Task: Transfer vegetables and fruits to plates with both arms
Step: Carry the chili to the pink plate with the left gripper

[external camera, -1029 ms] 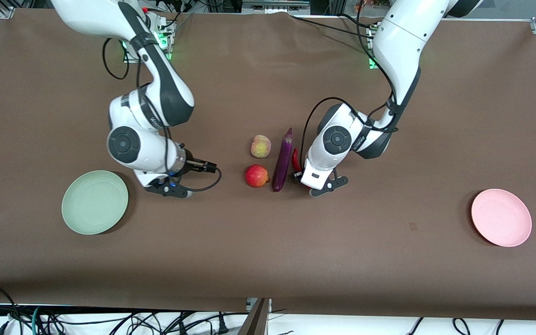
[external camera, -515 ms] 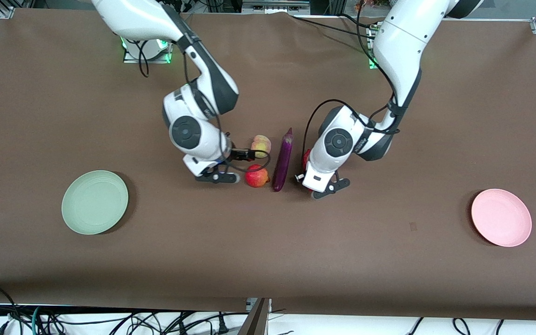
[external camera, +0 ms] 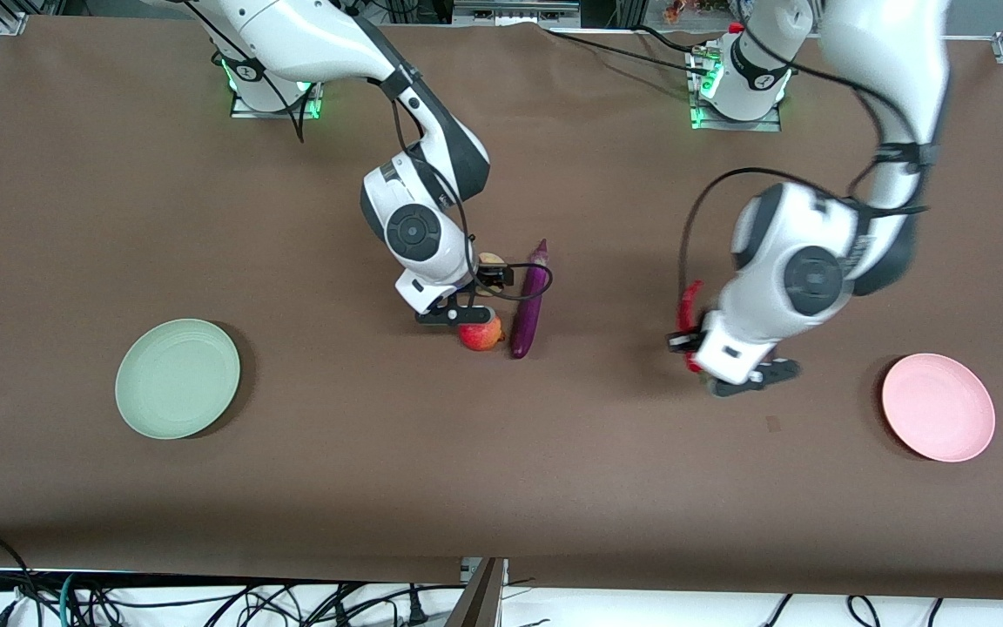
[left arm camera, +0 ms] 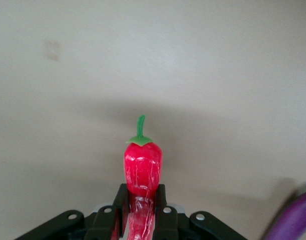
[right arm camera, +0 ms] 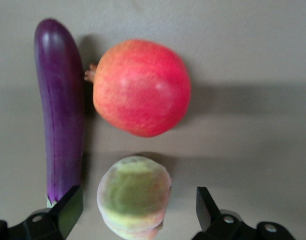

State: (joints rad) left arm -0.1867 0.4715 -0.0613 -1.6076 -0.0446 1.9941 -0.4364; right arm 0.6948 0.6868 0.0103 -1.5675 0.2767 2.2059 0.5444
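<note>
My left gripper point(external camera: 686, 341) is shut on the red chili pepper point(external camera: 687, 313) and holds it in the air over bare table between the eggplant and the pink plate point(external camera: 938, 407). In the left wrist view the chili point(left arm camera: 141, 161) sticks out from between the fingers, green stem outward. My right gripper point(external camera: 491, 280) is open and low around the peach point(right arm camera: 134, 195), which it mostly hides in the front view. The red pomegranate point(external camera: 481, 332) lies just nearer the camera, and the purple eggplant point(external camera: 532, 299) lies beside both. The pale green plate point(external camera: 177, 377) sits toward the right arm's end.
The brown table point(external camera: 501, 488) carries only these things. Both arm bases point(external camera: 735, 87) stand along the table's edge farthest from the camera. Loose black cables hang from both wrists.
My left gripper has lifted the chili away from the eggplant and carried it toward the pink plate. My right gripper has moved from near the green plate to over the peach.
</note>
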